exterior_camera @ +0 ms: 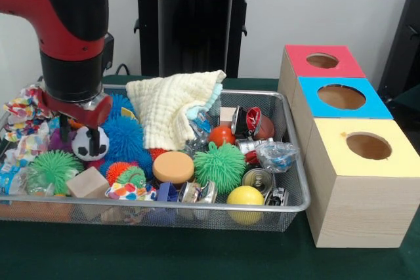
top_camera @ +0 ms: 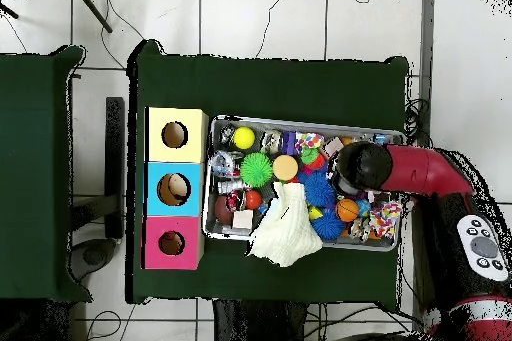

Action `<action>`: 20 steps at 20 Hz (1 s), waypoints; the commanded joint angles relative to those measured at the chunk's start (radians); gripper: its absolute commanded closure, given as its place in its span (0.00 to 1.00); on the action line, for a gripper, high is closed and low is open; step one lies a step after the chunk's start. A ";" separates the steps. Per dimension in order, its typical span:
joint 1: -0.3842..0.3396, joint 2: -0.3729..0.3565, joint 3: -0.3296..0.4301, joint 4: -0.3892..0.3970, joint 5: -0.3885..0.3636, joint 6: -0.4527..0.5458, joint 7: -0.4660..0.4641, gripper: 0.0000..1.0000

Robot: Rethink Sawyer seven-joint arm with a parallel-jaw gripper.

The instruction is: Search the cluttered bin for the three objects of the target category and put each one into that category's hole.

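A metal mesh bin (exterior_camera: 292,204) holds a heap of toys. My gripper (exterior_camera: 80,137) hangs low over the bin's left end in the front view, open. A black-and-white ball (exterior_camera: 84,145) sits right at its fingers (exterior_camera: 96,141); I cannot tell if they touch. A blue spiky ball (exterior_camera: 126,137) lies just to its right. From overhead the arm's head (top_camera: 362,167) hides the gripper. Beside the bin stand three boxes with round holes: red (exterior_camera: 322,61), blue (exterior_camera: 341,96) and yellow (exterior_camera: 368,145).
A cream cloth (exterior_camera: 172,106) drapes over the bin's back rim. Also in the bin are green spiky balls (exterior_camera: 220,165), a yellow ball (exterior_camera: 245,196), an orange disc (exterior_camera: 173,166), a wooden block (exterior_camera: 87,183), small cans (exterior_camera: 257,180) and crumpled wrappers (exterior_camera: 26,106).
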 commanded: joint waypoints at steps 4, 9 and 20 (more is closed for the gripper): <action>-0.050 0.081 -0.004 0.032 -0.127 -0.116 -0.150 0.00; -0.036 0.109 0.006 -0.074 -0.181 -0.131 -0.184 0.00; -0.052 0.138 -0.024 -0.260 -0.239 -0.050 -0.208 0.00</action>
